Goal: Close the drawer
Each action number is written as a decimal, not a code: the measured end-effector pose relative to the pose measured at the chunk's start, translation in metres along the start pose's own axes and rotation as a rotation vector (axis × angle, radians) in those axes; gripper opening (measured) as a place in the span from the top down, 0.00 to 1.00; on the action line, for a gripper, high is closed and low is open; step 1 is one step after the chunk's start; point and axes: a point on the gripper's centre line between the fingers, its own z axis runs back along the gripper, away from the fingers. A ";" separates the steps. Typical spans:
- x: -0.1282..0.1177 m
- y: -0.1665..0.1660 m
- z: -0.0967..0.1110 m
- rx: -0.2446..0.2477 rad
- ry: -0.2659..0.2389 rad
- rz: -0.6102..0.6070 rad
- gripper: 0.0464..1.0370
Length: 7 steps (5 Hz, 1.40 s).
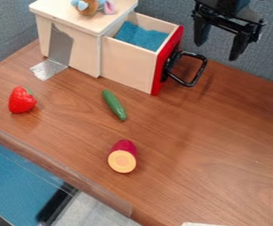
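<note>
The black gripper (218,49) hangs at the upper right with its two fingers apart and nothing between them. It is above and to the right of the drawer's handle, not touching it. The wooden drawer (128,62) is pulled out of its cabinet (83,52) toward the right. Its front panel (169,60) is red and carries a black loop handle (201,72). Blue material (141,35) lies inside the drawer.
On the wooden table (203,176) are a strawberry (21,100), a cucumber (114,105) and a cut red-skinned vegetable (122,157). A plush toy (90,6) sits on the cabinet. Silver tape (48,69) runs from the cabinet to the table.
</note>
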 end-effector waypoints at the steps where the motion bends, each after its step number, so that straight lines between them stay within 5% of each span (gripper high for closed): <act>1: -0.004 0.000 -0.017 0.003 0.044 0.003 0.04; 3: 0.004 0.010 -0.067 0.075 0.137 0.017 0.04; 5: 0.009 0.022 -0.094 0.150 0.163 -0.019 0.07; 6: 0.013 0.028 -0.100 0.185 0.169 -0.007 0.19; 7: 0.020 0.037 -0.100 0.202 0.157 0.040 0.49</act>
